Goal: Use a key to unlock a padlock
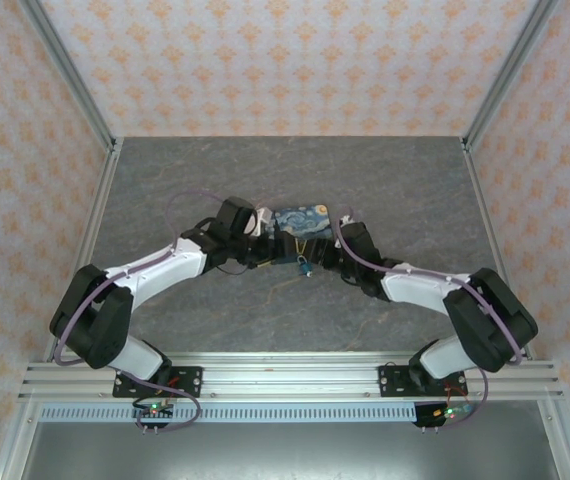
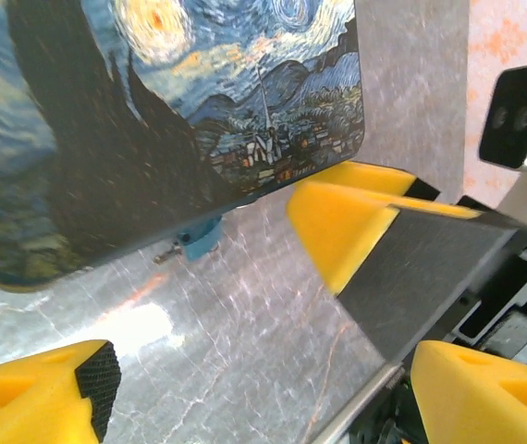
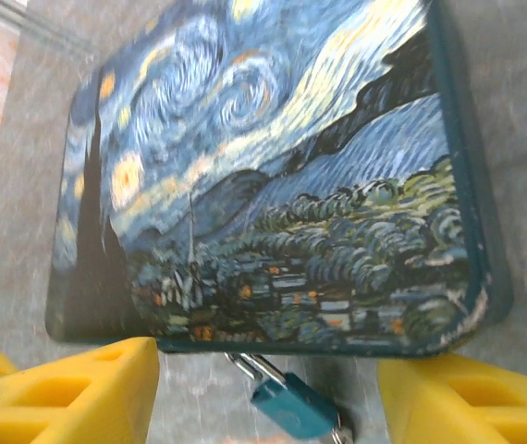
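Fingers (image 3: 69,388) on my right gripper (image 3: 268,365) are standing spread, bracketing the teal padlock (image 3: 287,407) hanging at the painted box's (image 3: 273,185) edge; my left gripper (image 2: 259,370) is gaping empty too; I am judging it wisest to steady the box while squaring up to the padlock.

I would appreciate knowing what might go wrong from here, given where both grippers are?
1. The padlock is small and sits tight against the box edge; the open right gripper straddling it may clamp the box rim or knock the lock aside.
2. The left gripper, also open, is close to the right one, so they could collide.
3. The box looks ungripped; a push may slide it.
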### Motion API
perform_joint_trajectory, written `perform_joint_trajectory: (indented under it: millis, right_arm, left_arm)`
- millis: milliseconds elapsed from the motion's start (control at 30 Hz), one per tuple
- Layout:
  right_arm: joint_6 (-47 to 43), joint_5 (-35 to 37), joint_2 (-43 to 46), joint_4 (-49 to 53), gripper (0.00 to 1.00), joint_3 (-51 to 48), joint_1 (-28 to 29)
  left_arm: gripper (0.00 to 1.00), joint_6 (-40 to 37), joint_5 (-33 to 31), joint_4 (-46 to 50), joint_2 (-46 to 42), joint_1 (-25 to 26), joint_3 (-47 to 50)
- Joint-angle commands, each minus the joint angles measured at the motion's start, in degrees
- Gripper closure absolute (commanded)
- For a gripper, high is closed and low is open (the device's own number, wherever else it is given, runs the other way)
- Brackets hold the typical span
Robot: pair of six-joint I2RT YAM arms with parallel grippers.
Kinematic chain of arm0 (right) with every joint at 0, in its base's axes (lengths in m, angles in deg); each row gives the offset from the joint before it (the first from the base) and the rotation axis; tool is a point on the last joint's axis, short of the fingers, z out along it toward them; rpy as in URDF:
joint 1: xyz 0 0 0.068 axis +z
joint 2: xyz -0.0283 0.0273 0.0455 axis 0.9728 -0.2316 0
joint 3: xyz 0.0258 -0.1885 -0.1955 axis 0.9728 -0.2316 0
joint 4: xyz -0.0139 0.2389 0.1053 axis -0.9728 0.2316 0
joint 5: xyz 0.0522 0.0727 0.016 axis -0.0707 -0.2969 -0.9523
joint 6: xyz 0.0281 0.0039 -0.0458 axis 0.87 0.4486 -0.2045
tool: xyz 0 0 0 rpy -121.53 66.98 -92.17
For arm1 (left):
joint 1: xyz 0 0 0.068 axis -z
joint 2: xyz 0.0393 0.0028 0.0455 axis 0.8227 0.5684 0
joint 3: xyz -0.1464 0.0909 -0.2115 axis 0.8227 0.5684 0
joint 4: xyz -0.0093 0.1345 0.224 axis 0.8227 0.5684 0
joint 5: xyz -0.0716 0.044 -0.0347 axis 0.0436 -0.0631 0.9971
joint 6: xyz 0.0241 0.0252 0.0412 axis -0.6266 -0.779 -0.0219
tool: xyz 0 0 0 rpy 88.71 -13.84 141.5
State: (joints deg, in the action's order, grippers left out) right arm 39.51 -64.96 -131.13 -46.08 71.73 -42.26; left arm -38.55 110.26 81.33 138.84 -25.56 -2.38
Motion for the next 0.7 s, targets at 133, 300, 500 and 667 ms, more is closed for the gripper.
perform_joint_trajectory:
  millis: [133, 300, 500, 667]
  right_arm:
    - [-4.5, -2.3, 1.0, 3.2, 0.37, 0.8, -0.5]
    - [-7.9, -2.9, 1.8, 4.0, 0.38, -2.1, -0.4]
    - [-11.9, -4.0, -1.3, 4.6, 0.39, -1.1, -0.5]
    - [-14.1, -6.3, -5.4, 4.1, 0.4, 0.6, -0.5]
  left_arm:
    - [0.16, -2.7, -5.9, 7.4, 1.8, -2.7, -5.4]
    - [0.16, -4.6, -5.4, 8.9, 4.7, -3.7, -8.7]
    - [0.16, -8.4, -7.8, 14.6, 8.3, -4.2, -13.6]
    - [0.16, -9.2, -7.4, 15.6, 10.0, -5.1, -14.9]
